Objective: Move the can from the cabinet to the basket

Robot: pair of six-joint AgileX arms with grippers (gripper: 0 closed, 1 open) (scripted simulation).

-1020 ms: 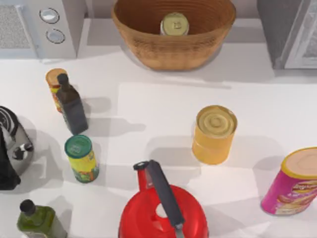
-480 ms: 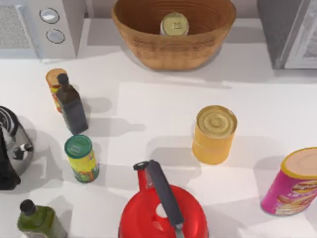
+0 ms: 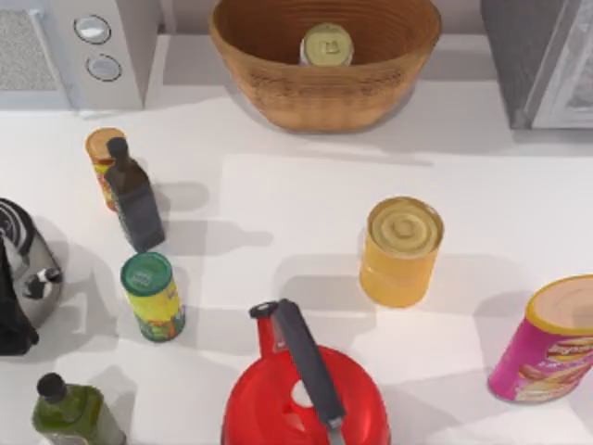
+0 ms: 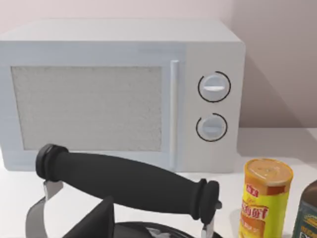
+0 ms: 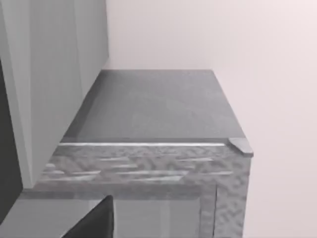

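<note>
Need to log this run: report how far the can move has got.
Not begun, by the look of it: the can inside the basket was there already, and the can to be moved is still to be fetched from the cabinet at the table's right. In hand: nothing; no arm is near the basket in the top view. Left: the whole job, taking the can out of the cabinet and putting it in the basket.

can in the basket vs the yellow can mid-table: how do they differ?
The can sits inside the basket; the yellow can stands on the bare table. The can has a pale yellow-green top; the yellow can is deeper yellow with a ringed lid. The can looks narrower. Both stand upright, lids up.
</note>
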